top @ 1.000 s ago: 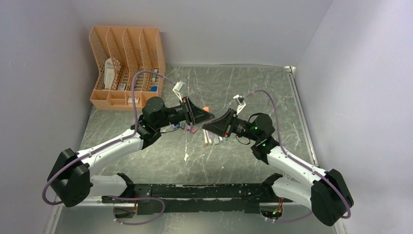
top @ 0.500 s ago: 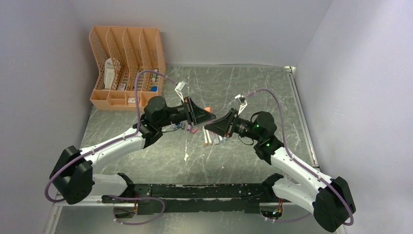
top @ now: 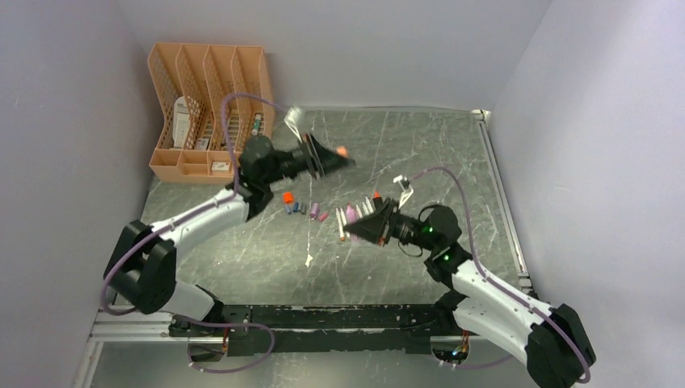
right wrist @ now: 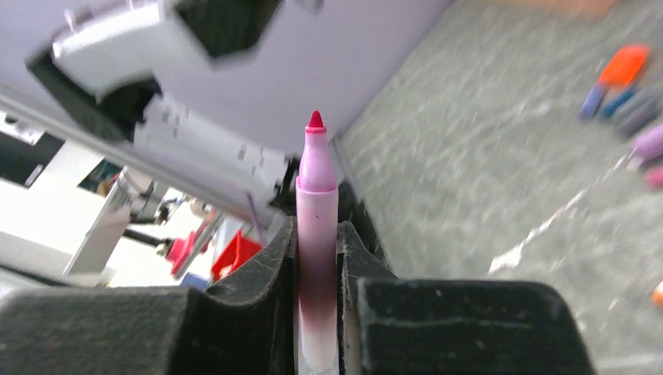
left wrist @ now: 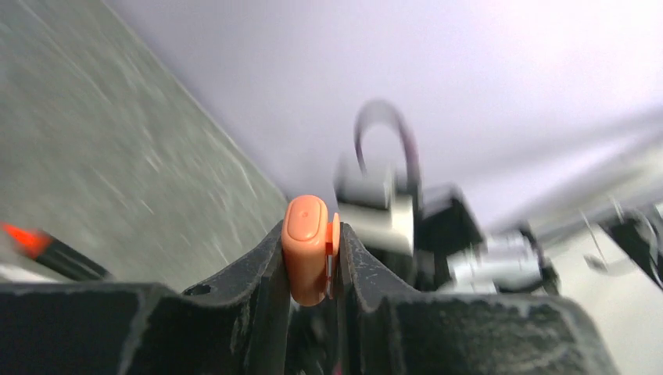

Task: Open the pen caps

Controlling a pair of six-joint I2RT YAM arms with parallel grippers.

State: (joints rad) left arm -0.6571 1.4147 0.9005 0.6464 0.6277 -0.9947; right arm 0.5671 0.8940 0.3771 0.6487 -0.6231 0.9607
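Spreading beneath both arms, the grey marbled surface (top: 420, 153) carries an orange mesh file organizer (top: 206, 97) at its far left corner, beyond the left fingers (left wrist: 270, 269). Those fingers are up off the surface, clamped narrowly on an orange pen cap (left wrist: 306, 246). The right fingers (right wrist: 275, 262), lower and nearer, pinch an uncapped pink pen (right wrist: 317, 211), its tip pointing outward. Between the two sets of fingers, loose pens (top: 353, 213) and a row of pen caps (top: 303, 208) lie on the surface.

Orange mesh file rack (top: 208, 113) back-left of left gripper (top: 347, 159); white box (top: 182, 121) in one slot. Grey marbled tabletop (top: 436, 153) below. White fleck (top: 308, 260) near-left of right gripper (top: 349, 234). Black rail (top: 323, 317) nearer still.
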